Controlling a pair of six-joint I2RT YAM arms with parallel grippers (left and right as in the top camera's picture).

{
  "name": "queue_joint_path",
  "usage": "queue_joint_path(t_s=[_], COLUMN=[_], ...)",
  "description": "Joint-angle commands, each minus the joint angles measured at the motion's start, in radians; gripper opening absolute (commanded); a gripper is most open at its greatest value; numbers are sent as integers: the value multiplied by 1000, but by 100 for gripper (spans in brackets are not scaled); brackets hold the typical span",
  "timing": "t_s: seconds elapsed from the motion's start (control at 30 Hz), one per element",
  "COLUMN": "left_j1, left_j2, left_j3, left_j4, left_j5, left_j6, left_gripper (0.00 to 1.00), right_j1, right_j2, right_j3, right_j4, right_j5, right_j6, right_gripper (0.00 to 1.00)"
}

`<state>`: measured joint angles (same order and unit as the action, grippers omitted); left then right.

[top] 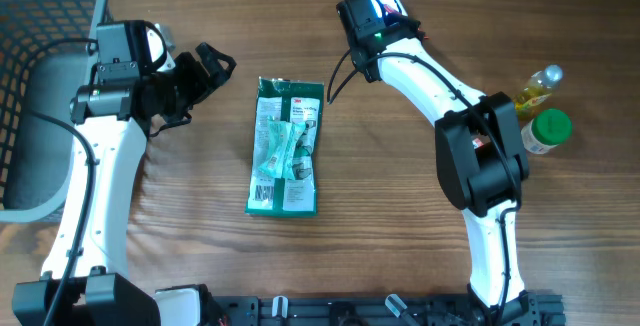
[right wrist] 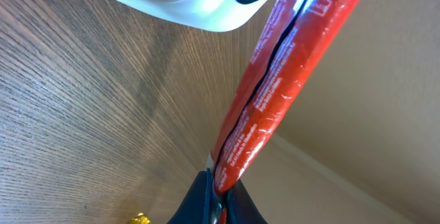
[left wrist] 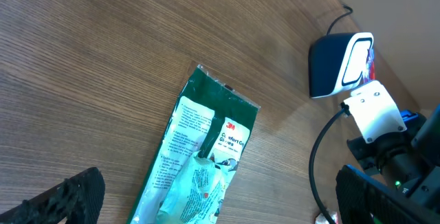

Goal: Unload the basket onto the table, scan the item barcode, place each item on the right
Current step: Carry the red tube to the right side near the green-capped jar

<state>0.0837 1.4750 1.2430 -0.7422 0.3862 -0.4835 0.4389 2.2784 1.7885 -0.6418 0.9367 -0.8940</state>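
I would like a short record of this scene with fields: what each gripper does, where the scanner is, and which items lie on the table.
left gripper: open, empty, beside the green packet
right gripper: shut on a red packet, held close to the scanner
scanner: at the far edge of the table
green packet: flat mid-table, untouched
basket: far left
yellow bottle, green-lidded jar: right side

The left arm [top: 98, 181] goes up along the left side and turns right at the wrist; the left gripper [top: 205, 84] has its jaws wide apart; the right arm [top: 440, 86] reaches forward and left; the right gripper [right wrist: 214, 200] is closed tight on a red packet [right wrist: 275, 93].
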Motion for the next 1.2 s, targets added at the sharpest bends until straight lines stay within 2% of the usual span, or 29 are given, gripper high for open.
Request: queue_joint_path(t_s=[0.0,0.13,0.37,0.5,0.6,0.7,0.9,1.17], left_j1=[3,3,3,3,3,3,3,3], left_j2=[-19,-19,-19,-19,-19,-19,-19,-19], left_j3=[14,14,14,14,14,14,14,14], left_j4=[0,0,0,0,0,0,0,0], left_j5=[-6,-6,-6,-6,-6,-6,-6,-6], left_j6=[8,8,8,9,8,8,8,8], left_gripper=[100,100,100,100,100,100,100,100], right_j1=[2,2,-39,-110,-166,-211,-275,-309], right_j2=[-43,-179,-470,-537,-534,-535,-535,-535], right_j3=[-3,-3,-3,-3,-19,-73,-254,-511], right_j4=[-36,-195,-509,-716,-820,-833,-809,-625], right_j5=[30,-82,-488,-736,-774,-774,-762,-681], right_j6=[133,353,702,805,876,925,921,872], right_gripper=[4,4,4,4,4,4,5,4])
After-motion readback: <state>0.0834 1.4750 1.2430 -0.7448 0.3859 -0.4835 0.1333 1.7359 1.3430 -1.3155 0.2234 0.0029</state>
